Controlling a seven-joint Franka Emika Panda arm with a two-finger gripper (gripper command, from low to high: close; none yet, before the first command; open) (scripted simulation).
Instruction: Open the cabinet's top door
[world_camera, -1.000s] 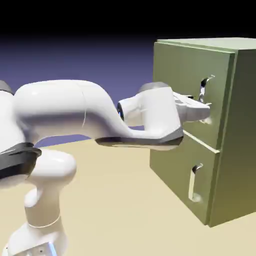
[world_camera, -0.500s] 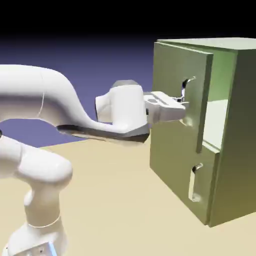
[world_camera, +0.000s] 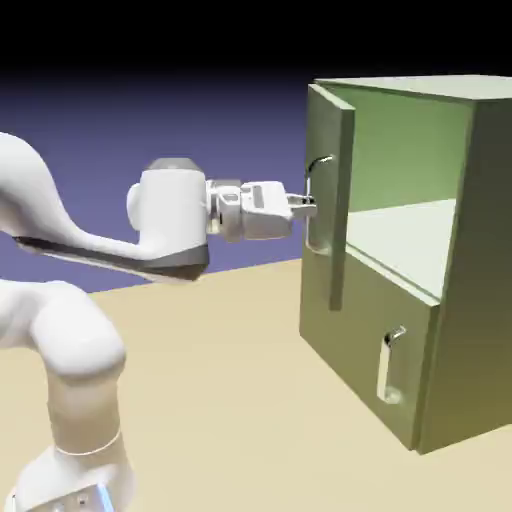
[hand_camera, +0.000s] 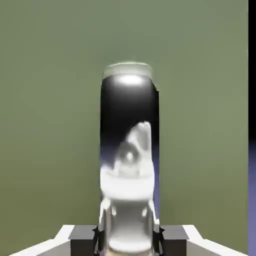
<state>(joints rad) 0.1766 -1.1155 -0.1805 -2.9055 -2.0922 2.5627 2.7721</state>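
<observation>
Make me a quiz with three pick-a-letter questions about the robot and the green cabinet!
1. Where is the gripper?
A) at the top door's handle
B) at the bottom door's handle
C) on the cabinet's roof

2. What colour are the door handles?
A) red
B) silver
C) yellow

3. How is the bottom door?
A) wide open
B) missing
C) closed

Answers:
1: A, its fingertips close on the top door's handle.
2: B, both handles shine silvery.
3: C, the bottom door sits flush on the cabinet, while the top door stands open.
</observation>
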